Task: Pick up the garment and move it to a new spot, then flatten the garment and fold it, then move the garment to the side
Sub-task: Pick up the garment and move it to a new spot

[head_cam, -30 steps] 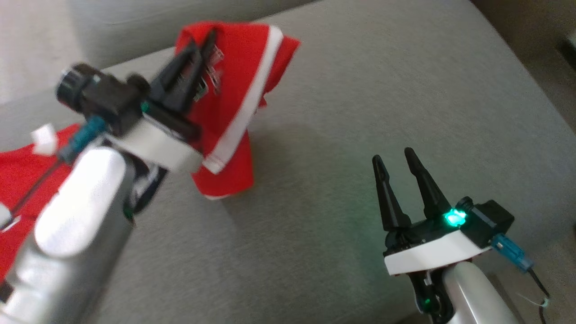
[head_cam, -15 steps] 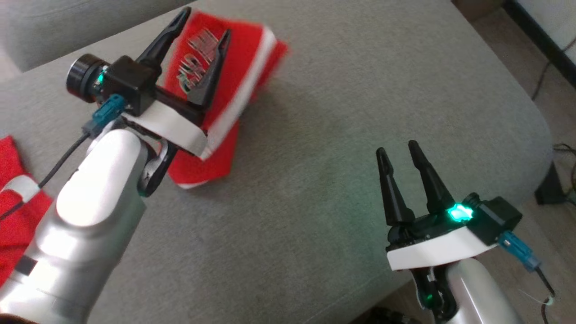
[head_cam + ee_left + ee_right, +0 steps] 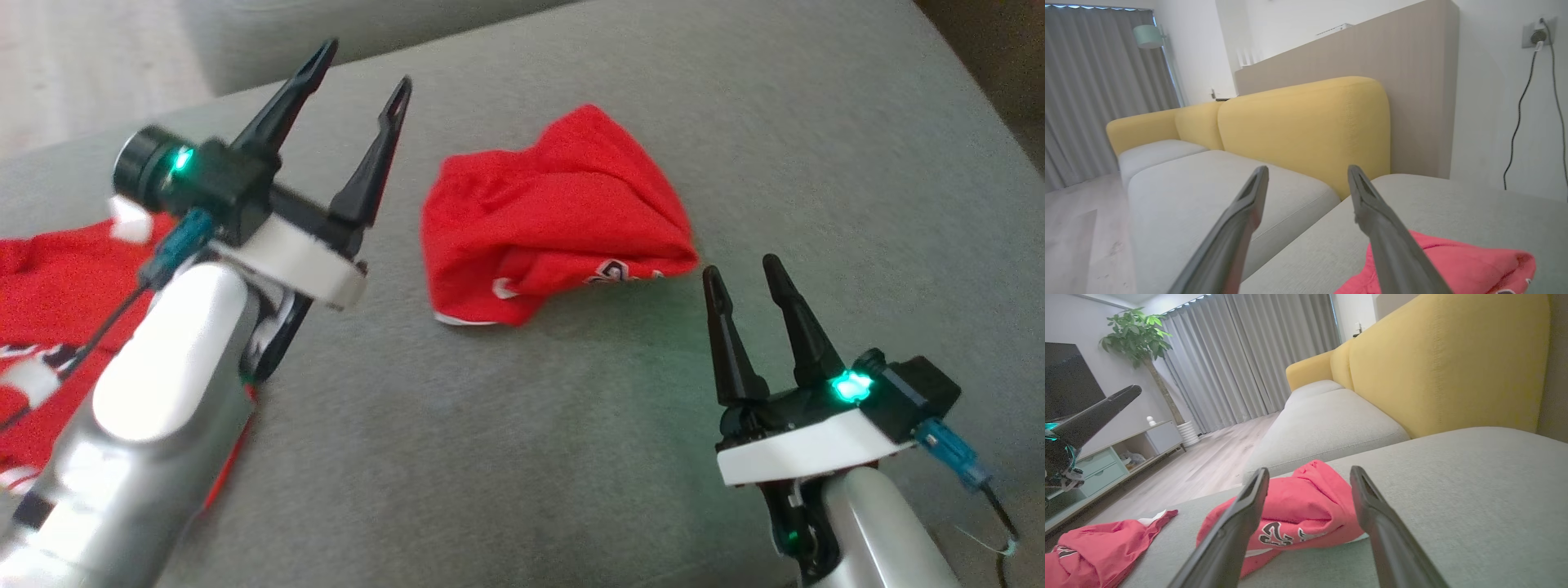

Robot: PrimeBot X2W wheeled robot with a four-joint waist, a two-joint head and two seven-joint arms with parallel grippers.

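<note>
The garment (image 3: 555, 214) is a crumpled red heap with white trim and lettering, lying on the grey sofa cushion (image 3: 800, 163) in the middle of the head view. It also shows in the right wrist view (image 3: 1298, 506) and at the lower right of the left wrist view (image 3: 1470, 269). My left gripper (image 3: 363, 69) hovers open to the garment's left, raised above the cushion, with nothing between its fingers. My right gripper (image 3: 743, 273) stands open just right of and nearer than the garment, also holding nothing.
A second red garment (image 3: 49, 286) lies at the left edge of the cushion, partly under my left arm; it shows too in the right wrist view (image 3: 1098, 551). Yellow backrests (image 3: 1306, 122) rise behind the seat. The cushion's right edge drops to the floor.
My left gripper has opened and let go of the garment, which has dropped into a heap on the cushion. The head camera has also shifted. The right gripper stays open.
</note>
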